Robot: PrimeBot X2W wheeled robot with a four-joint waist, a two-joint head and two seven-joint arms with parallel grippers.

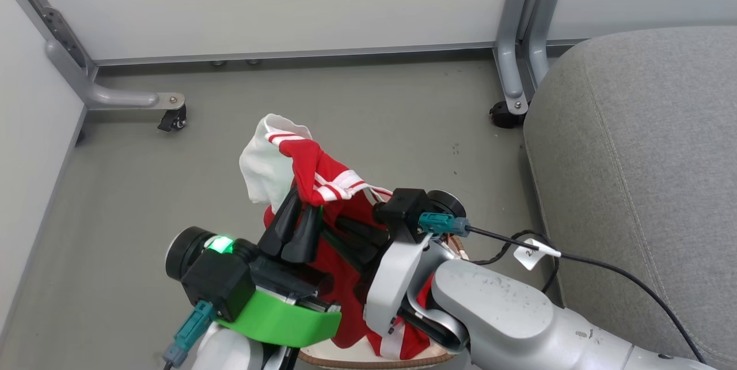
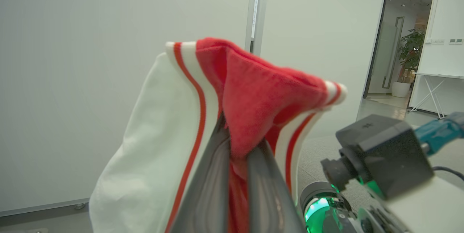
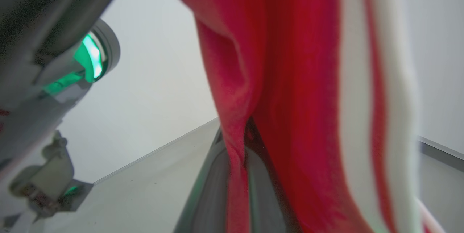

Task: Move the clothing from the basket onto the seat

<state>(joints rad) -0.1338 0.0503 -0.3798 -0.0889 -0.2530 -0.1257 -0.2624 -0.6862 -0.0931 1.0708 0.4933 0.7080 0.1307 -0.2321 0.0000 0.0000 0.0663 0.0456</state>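
The seat (image 1: 633, 157) lies to the robot's right of both tools, across a strip of bare floor (image 1: 403, 117), and that sideways offset is what the coming move turns on. The left tool (image 1: 305, 204) has its two dark fingers drawn narrow on the clothing (image 1: 322, 174), pinching red fabric just under a fold. Above the fingertips the fold peaks into a white panel and striped trim. The left wrist view shows the same pinch, with red cloth squeezed between the fingers and the white panel falling away to one side. The right tool (image 3: 237, 153) is also narrowed on red cloth, which runs down between its fingers in its own wrist view. In the head view it sits just beside the left tool, on the seat side. The clothing is therefore held by both tools, close together, above the basket (image 1: 368, 362). Its long axis hangs downward from the pinch points toward the basket's brown rim. Whether the lowest folds are clear of the basket cannot be told, since the arms cover them. The right arm is the nearer one to the seat, so the carry would probably be led rightward, after lifting enough to free the hanging end.
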